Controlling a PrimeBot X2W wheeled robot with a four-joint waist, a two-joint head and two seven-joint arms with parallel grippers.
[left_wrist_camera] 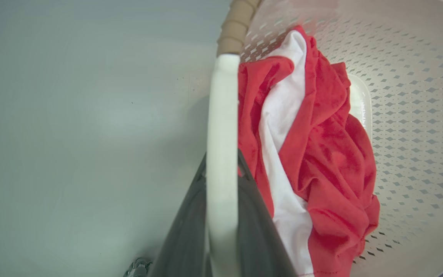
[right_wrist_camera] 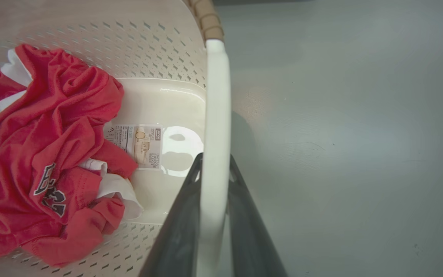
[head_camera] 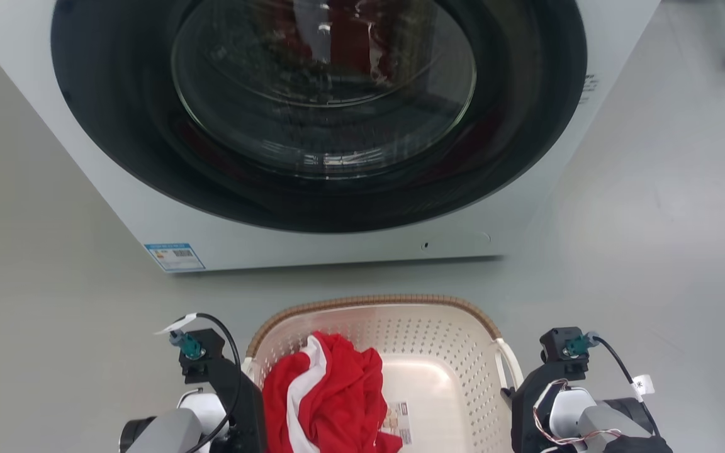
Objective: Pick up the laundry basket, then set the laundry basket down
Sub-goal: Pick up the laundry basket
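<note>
We see the laundry basket (head_camera: pixel 375 301) cut off at its near end by the head view's bottom edge. It stands before the washing machine (head_camera: pixel 148 214), and we cannot tell whether it touches the grey floor (head_camera: pixel 652 220). The machine's blue sticker (head_camera: pixel 175 256) and the paper label (right_wrist_camera: pixel 140 144) on the basket's bottom carry print too small to read, and the dark characters on the red and white garment (head_camera: pixel 331 390) inside are folded over. The left gripper (left_wrist_camera: pixel 223 161) pinches the left handle (left_wrist_camera: pixel 221 115) between its 2 fingers, and the right gripper (right_wrist_camera: pixel 214 157) pinches the right handle (right_wrist_camera: pixel 215 96) likewise.
</note>
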